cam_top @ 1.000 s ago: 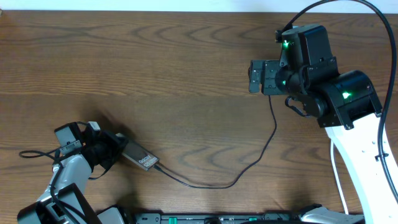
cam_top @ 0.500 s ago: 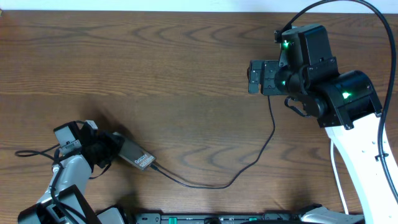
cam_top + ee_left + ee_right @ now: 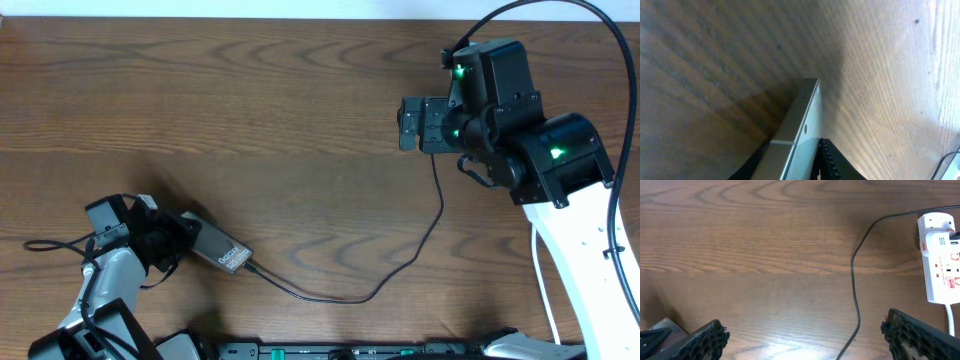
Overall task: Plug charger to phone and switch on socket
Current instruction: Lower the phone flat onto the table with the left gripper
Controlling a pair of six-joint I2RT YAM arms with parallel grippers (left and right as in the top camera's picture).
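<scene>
L gripper [image 3: 185, 241] sits at the lower-left of the wood table [image 3: 260, 110], opening around the phone's left end. Approx half the phone sticks out past the fingers toward the right. White lettering near that end is too small to read from overhead. In the L wrist view only one thin edge of the phone [image 3: 801, 127] shows, w/ a dark finger pad [image 3: 832, 161] on each side. The frame bottom cuts off the rest, and I can't tell if the phone touches the table.

The charger [image 3: 400, 272] cable meets the phone's free end, loops right across the table, then climbs and disappears under the R gripper [image 3: 406, 122]. The connector tip is too small to tell whether it's fully seated.

R gripper is spread wide w/ nothing between the fingers [image 3: 707, 339], which show only at the bottom corners of the R wrist view.

The socket [image 3: 939, 255] lies at the right edge of that view, partly cut off. From overhead it's hidden under the R arm [image 3: 540, 160]. Red markings show, but switch position is unclear. The plug is mostly out of frame. A white cord [image 3: 952, 325] leaves the socket's lower end.
</scene>
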